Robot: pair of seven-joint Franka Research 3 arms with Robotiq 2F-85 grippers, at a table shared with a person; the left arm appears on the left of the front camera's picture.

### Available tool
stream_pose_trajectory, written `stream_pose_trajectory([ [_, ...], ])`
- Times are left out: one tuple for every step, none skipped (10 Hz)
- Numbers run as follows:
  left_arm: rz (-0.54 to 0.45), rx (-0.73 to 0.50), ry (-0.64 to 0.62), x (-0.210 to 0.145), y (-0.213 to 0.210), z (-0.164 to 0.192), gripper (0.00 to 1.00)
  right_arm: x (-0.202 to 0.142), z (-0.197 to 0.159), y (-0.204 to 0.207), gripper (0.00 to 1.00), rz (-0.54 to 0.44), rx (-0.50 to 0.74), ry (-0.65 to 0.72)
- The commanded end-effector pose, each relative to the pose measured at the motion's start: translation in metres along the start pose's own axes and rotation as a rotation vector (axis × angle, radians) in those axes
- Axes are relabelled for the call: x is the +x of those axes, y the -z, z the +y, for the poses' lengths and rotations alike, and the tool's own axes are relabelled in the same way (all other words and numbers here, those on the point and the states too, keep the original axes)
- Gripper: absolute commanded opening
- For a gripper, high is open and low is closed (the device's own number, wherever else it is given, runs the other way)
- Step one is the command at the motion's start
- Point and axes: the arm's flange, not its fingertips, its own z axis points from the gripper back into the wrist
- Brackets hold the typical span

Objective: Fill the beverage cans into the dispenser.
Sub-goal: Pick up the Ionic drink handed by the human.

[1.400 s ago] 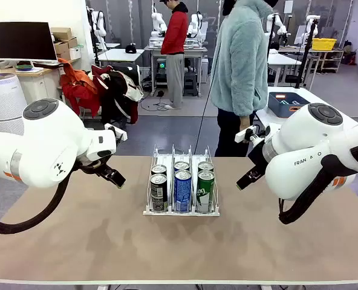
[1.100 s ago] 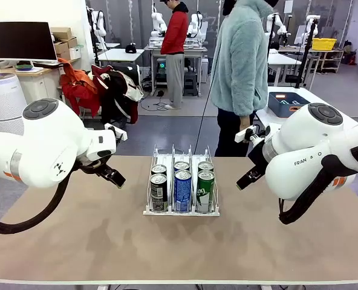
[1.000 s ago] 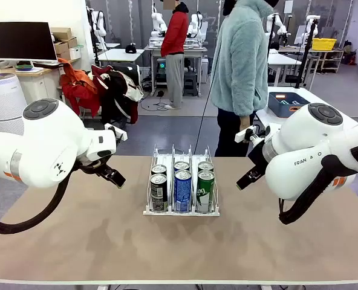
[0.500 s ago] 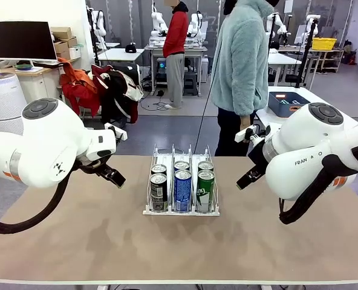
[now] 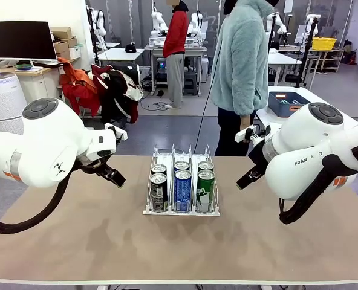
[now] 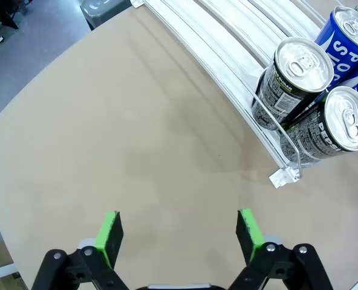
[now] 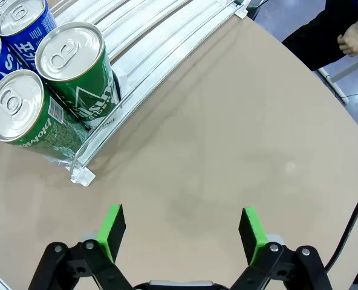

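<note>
In front, we see the beverage cans (image 5: 182, 190) standing two per lane at the near end of the dispenser (image 5: 180, 212). Left wrist: our left gripper (image 6: 180, 226) gapes wide and empty, near them. Right wrist: our right gripper (image 7: 182, 226) gapes likewise; we'd pinch these slick, dentable cans gently at mid-body.

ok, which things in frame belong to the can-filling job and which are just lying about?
Job: white wire-railed dispenser rack; black aluminium cans; blue-and-white aluminium cans; green aluminium cans.
Lying about: dark blue plastic tub; yellow plastic crate; black flat monitor; red and black jackets.
</note>
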Motion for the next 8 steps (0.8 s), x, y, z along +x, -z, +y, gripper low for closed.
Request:
stream_pose_trajectory([
  [0.042, -0.071, 0.106, -0.004, -0.019, 0.004, 1.0, 0.0, 0.0, 0.0, 1.0, 0.0, 0.0, 0.0],
  [0.055, -0.151, 0.111, 0.005, -0.031, 0.002, 1.0, 0.008, -0.011, -0.014, 1.0, 0.061, 0.105, -0.011],
  [0.041, -0.204, 0.15, 0.015, -0.042, 0.005, 1.0, 0.02, -0.026, -0.032, 1.0, 0.08, 0.155, -0.059],
  [0.043, -0.29, 0.212, 0.014, -0.066, 0.018, 1.0, 0.025, -0.017, -0.047, 1.0, 0.056, 0.238, -0.054],
  [0.04, -0.337, 0.275, 0.018, -0.082, 0.031, 1.0, 0.034, -0.016, -0.062, 1.0, 0.037, 0.298, -0.069],
  [0.016, -0.347, 0.305, 0.033, -0.093, 0.038, 1.0, 0.053, -0.032, -0.08, 1.0, 0.042, 0.335, -0.125],
  [0.007, -0.381, 0.337, 0.04, -0.118, 0.042, 1.0, 0.066, -0.037, -0.102, 1.0, 0.048, 0.382, -0.153],
  [-0.03, -0.462, 0.39, 0.043, -0.148, 0.051, 1.0, 0.076, -0.041, -0.124, 1.0, 0.024, 0.435, -0.174],
])
